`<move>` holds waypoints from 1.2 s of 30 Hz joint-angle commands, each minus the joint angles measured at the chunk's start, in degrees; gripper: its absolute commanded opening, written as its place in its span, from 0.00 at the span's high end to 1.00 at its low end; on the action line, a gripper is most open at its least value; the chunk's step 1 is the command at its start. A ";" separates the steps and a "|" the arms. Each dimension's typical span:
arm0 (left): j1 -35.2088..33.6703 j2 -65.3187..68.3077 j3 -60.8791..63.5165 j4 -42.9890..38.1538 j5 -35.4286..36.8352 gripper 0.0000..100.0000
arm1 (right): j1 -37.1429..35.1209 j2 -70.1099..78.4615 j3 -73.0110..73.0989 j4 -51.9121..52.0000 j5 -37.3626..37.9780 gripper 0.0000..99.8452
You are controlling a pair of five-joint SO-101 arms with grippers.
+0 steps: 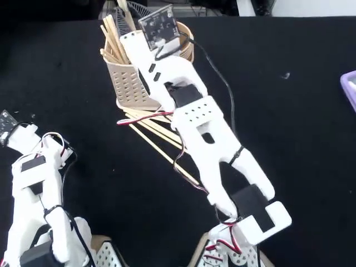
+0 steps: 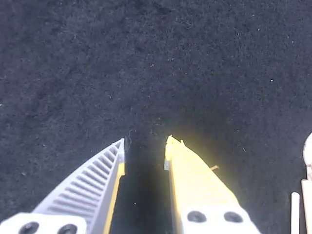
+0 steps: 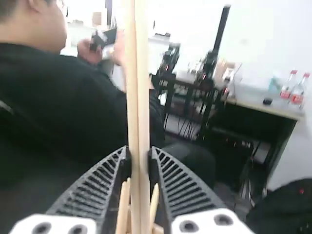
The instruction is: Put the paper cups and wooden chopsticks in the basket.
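Up at twelve o'clock the right arm (image 1: 206, 133) sprawls over the basket (image 1: 129, 83), covering its middle and most of its rim, so the contents under it can't be made out. The loose chopsticks (image 1: 158, 146) on the cloth run toward five o'clock, with several ends tucked beneath that arm. At three o'clock a purple object (image 1: 350, 89) is sliced by the frame edge, impossible to name. The speck (image 1: 285, 75) at two o'clock is too small to tell.

On the right wrist view, the held chopsticks (image 3: 135, 73) in the right gripper (image 3: 139, 151) run out of frame, their other ends buried behind the fingers. On the left wrist view, pale pieces (image 2: 308, 148) are clipped at the edge and unidentifiable.
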 commanded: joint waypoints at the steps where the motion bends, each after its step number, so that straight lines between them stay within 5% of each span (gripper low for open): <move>1: 0.84 -1.05 -3.38 -0.97 0.09 0.86 | -0.62 -0.57 -4.70 5.89 -0.44 0.91; 4: 0.84 -1.05 -3.38 -0.97 0.09 0.86 | -1.14 -0.66 -5.23 8.70 -0.44 0.84; 14: 0.84 -1.05 -3.38 -0.97 0.09 0.86 | -1.93 -10.07 -8.22 19.25 -0.44 0.92; 25: 0.84 -0.97 -3.38 -0.88 0.09 0.86 | -1.05 -44.18 9.89 64.79 0.00 0.92; 33: 0.84 -0.97 -3.38 -0.88 0.09 0.86 | 17.49 -61.76 42.07 54.07 -0.62 0.92; 36: 0.84 -0.97 -3.38 -0.88 0.09 0.86 | 22.68 -62.11 50.33 46.51 -6.51 0.92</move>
